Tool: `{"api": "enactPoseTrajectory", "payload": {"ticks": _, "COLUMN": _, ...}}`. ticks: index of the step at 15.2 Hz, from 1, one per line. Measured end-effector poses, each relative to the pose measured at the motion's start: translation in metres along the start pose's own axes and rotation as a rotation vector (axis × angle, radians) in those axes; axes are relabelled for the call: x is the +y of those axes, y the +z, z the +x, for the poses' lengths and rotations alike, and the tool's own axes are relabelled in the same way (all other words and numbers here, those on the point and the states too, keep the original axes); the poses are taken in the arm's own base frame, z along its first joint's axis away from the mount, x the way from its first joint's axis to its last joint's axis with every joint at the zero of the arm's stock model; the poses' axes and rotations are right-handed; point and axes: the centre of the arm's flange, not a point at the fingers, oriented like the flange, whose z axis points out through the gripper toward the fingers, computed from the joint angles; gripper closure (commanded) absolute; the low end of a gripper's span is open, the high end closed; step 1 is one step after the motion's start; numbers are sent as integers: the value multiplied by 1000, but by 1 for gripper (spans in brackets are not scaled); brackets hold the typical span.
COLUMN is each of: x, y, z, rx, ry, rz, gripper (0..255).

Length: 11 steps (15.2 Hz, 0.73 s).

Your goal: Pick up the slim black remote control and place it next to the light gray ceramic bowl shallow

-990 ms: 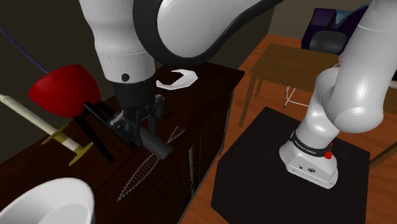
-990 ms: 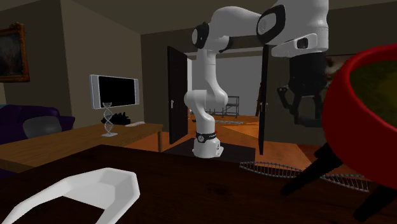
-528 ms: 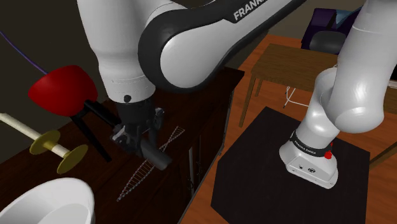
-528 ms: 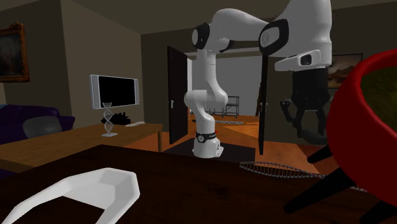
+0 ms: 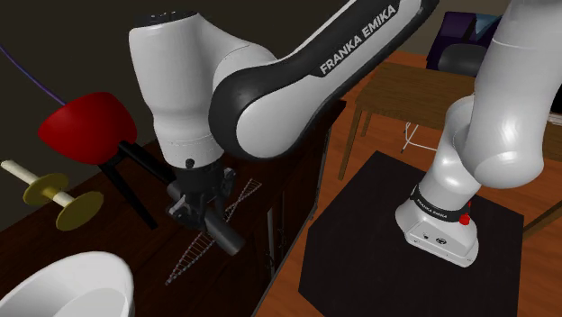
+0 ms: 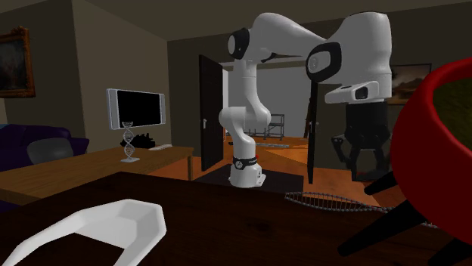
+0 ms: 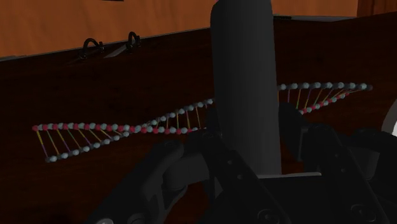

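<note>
Since the bowl [image 5: 63,284] sits well apart from the fingers [image 5: 185,207], the gripper [image 5: 200,209] holds the remote [image 5: 223,236] clear above the table [image 5: 126,239] in the shoulder view, likely for carrying across. From the second exterior view, the gripper [image 6: 368,157] hangs above a helix model [image 6: 325,199]. At the wrist, both fingers [image 7: 168,170] clasp the remote [image 7: 245,83], which juts beyond their tips toward the model [image 7: 159,124].

In the shoulder view, the words "FRANKA EMIKA" stand in white capitals on the black band of the upper link of the arm [image 5: 358,40], slanting upward toward that view's right. On the arm's base [image 5: 439,216], a short line of light lettering curves around the collar, too small to read.
</note>
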Motion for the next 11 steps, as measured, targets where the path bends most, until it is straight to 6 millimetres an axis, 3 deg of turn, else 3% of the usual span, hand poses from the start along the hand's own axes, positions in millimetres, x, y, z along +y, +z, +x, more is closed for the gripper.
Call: {"api": "enactPoseTrajectory", "payload": {"ticks": 11, "x": 5, "y": 55, "z": 2, "rx": 3, "ry": -2, "rz": 3, "gripper": 255}}
